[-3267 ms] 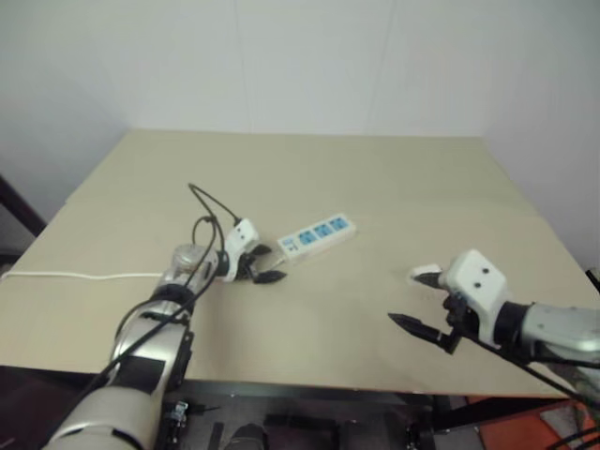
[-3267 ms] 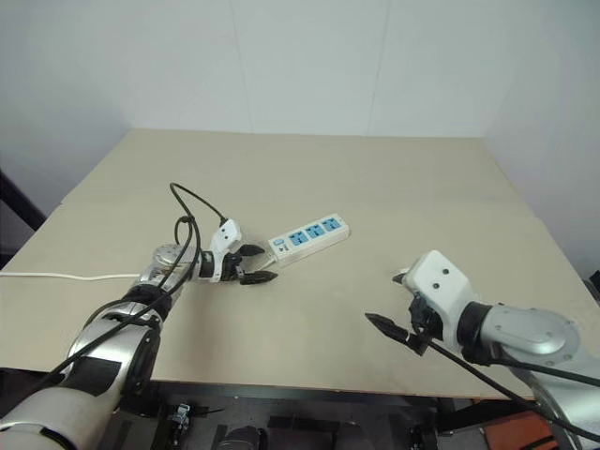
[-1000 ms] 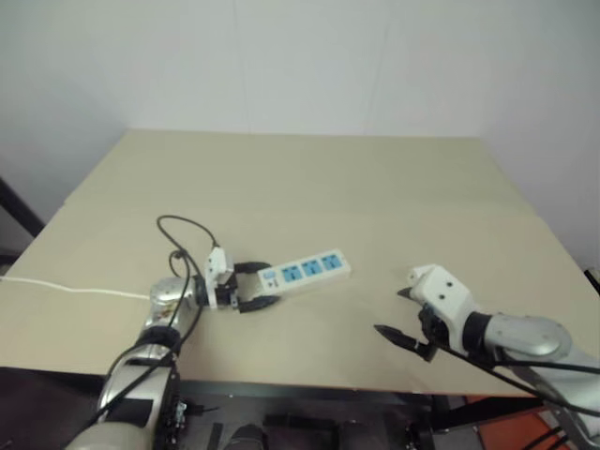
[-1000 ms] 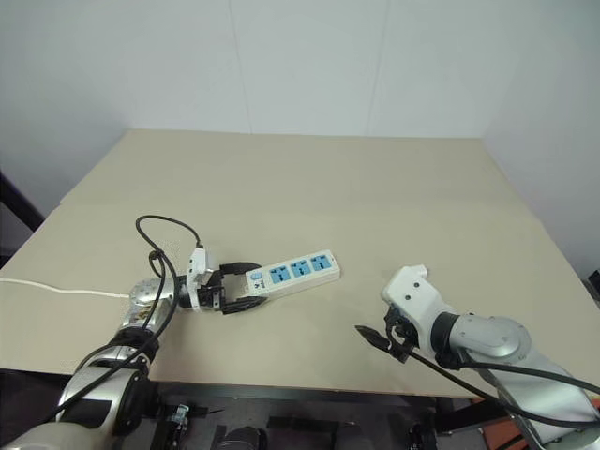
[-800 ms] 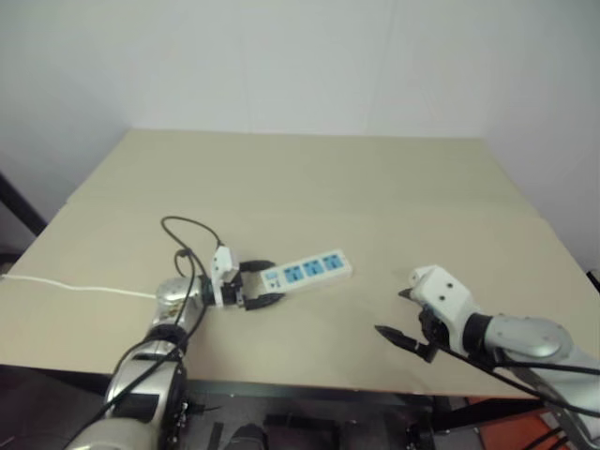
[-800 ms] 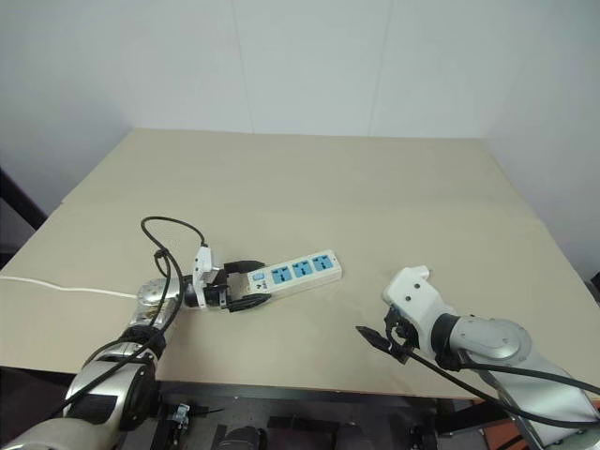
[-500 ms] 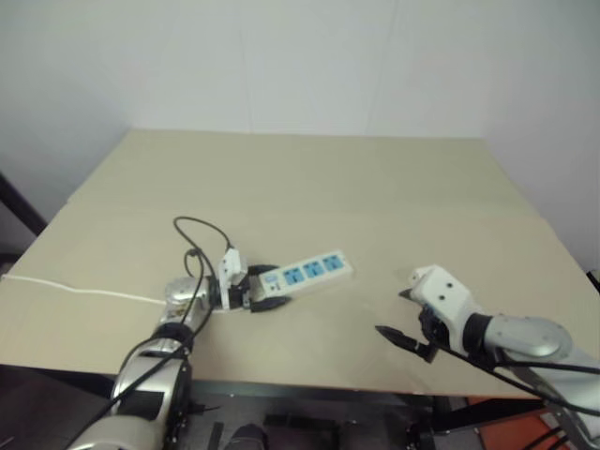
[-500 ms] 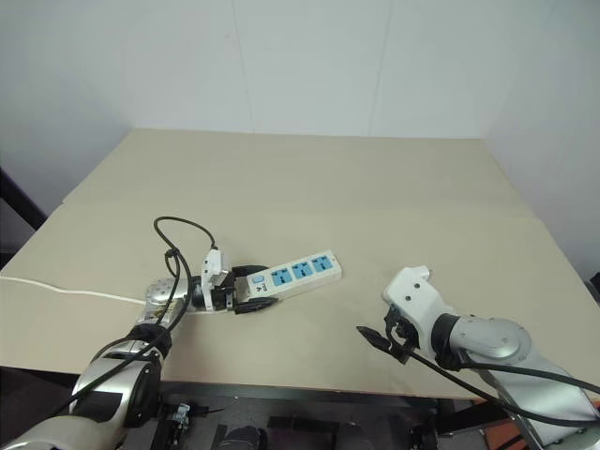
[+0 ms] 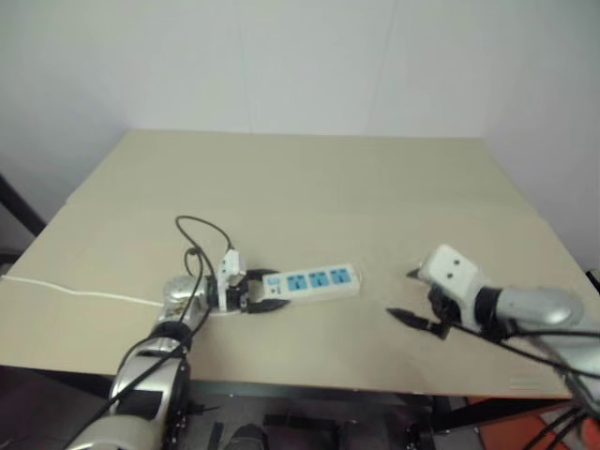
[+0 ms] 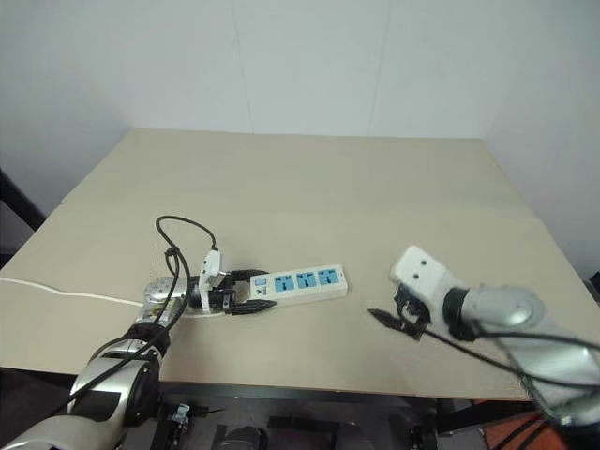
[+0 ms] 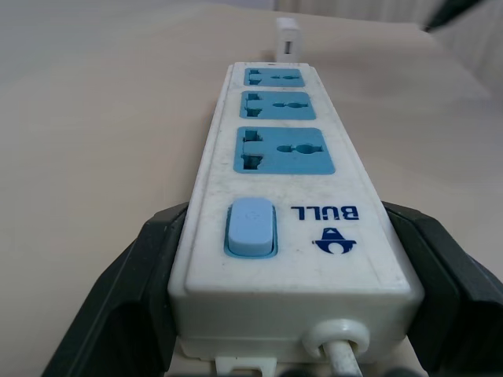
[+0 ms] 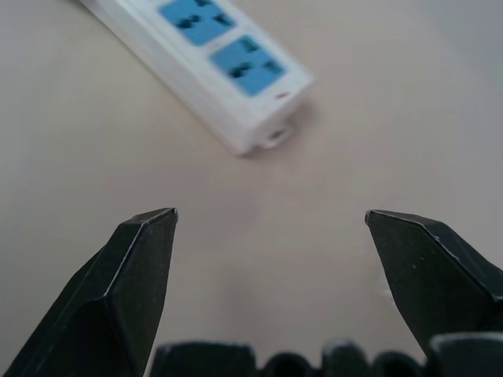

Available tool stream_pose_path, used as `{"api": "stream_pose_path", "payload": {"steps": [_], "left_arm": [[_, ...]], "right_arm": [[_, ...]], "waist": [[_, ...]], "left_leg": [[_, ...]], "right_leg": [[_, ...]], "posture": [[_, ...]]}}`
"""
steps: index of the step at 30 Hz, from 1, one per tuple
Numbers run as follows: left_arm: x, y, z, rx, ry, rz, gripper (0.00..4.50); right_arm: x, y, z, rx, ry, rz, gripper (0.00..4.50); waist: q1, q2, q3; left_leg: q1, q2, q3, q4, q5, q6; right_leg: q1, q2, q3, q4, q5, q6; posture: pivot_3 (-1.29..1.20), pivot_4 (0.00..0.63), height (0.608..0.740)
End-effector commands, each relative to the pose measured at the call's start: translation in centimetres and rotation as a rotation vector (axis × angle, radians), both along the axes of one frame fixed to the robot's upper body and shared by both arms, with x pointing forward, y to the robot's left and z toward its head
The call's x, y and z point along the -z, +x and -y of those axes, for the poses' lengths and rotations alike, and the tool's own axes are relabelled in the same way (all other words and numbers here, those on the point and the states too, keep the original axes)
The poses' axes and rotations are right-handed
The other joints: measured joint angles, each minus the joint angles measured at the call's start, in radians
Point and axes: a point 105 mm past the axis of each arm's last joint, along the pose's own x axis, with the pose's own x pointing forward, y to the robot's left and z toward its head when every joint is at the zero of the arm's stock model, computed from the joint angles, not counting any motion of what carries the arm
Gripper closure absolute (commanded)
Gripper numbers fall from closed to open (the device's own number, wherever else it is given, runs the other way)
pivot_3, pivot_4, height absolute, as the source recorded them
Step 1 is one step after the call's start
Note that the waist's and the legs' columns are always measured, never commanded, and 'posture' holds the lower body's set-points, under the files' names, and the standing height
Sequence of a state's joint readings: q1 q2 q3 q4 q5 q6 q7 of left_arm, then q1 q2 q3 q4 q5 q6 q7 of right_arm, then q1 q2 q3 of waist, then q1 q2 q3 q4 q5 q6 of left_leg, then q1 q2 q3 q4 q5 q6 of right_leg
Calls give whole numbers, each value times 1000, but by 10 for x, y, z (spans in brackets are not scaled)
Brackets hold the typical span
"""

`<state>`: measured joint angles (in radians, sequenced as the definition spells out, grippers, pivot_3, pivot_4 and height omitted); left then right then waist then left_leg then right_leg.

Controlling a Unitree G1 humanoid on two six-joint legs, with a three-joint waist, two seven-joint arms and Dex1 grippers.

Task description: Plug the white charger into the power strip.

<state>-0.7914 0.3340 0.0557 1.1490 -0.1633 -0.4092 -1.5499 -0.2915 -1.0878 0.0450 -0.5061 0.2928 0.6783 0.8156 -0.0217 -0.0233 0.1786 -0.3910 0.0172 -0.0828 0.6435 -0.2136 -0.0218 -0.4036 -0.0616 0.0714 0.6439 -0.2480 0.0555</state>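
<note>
The long white plastic power strip (image 10: 298,284) with blue socket faces is lying flat on the beige wooden table (image 10: 309,178). The left gripper (image 10: 246,292) is clamping the strip's switch end, one black finger (image 11: 118,298) pressing each long side. The small white rounded charger block (image 11: 288,38) is standing just beyond the strip's far end. The right gripper (image 12: 271,259) is hovering near that end, its fingers spread wide around nothing.

Left gripper (image 9: 260,292): white box housing, two black tapered fingers (image 11: 130,302); black cable looping behind it; silver wrist joint. Right gripper (image 10: 389,310): white housing with two dark dots, black pointed fingers (image 12: 126,275), silver-grey forearm, black cable.
</note>
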Motion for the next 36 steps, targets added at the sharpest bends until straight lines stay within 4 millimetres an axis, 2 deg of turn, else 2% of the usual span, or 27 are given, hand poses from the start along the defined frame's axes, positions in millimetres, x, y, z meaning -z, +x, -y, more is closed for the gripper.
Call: {"api": "stream_pose_path", "payload": {"steps": [1, 6, 9, 12, 15, 19, 27, 32, 36], "left_arm": [[-5, -4, 2, 73, 7, -25, 1208], [-6, -5, 5, 96, 34, -18, 1208], [-6, -6, 5, 102, 38, -9, 1208], [-6, -7, 5, 105, 39, -1, 1208], [-4, -10, 5, 107, 33, -5, 1208], [-2, -12, 4, 105, 35, -8, 1208], [1, -13, 2, 92, 40, -2, 1208], [2, -14, 0, 85, 48, -2, 1208], [6, -15, -1, 87, 64, -9, 1208]], "right_arm": [[-6, 21, 14, -135, -190, 23, 0], [-11, 58, 28, -290, -379, -44, 0], [-10, 74, 31, -369, -585, -108, 0], [-9, 86, 25, -407, -660, -189, 0], [-9, 91, 14, -439, -660, -285, 0], [-3, 96, 9, -446, -669, -356, 0], [19, 99, 18, -444, -703, -405, 0], [25, 103, 13, -417, -645, -401, 0], [28, 106, 17, -394, -669, -390, 0]], "waist": [[-5, 0, 0], [-21, 0, 0], [-25, 1, 1], [-25, 1, 1], [-25, 1, 1], [-21, 2, 2], [-26, 3, 2], [-28, 3, 2], [-26, 3, 2]], "left_leg": [[0, 0, 0, 0, 0, 0], [0, 0, 0, 0, 0, 0], [-1, 0, 0, -1, 0, 0], [-1, 0, 0, 0, 0, 0], [-1, 0, 0, 0, 0, 0], [-1, 0, 0, 0, 0, 0], [0, -1, -1, 0, 0, 0], [0, -1, -1, 0, 0, 0], [0, -1, -1, 0, 0, 0]], "right_leg": [[0, 0, 0, 0, 0, 0], [0, 0, 0, 0, 0, 0], [-2, 0, 0, 0, 0, 0], [-3, 0, 0, 1, 4, -6], [-3, 0, 0, 2, 4, -7], [-3, 0, 0, 3, 4, -7], [-3, 0, 0, 4, 4, -8], [-3, 0, 0, 4, 4, -8], [-3, 0, 0, 5, 4, -8]], "posture": [[0, 150, 740], [0, 150, 740], [0, 150, 740], [0, 150, 740], [0, 150, 740], [0, 150, 740], [0, 150, 740], [0, 150, 740], [0, 150, 740]]}}
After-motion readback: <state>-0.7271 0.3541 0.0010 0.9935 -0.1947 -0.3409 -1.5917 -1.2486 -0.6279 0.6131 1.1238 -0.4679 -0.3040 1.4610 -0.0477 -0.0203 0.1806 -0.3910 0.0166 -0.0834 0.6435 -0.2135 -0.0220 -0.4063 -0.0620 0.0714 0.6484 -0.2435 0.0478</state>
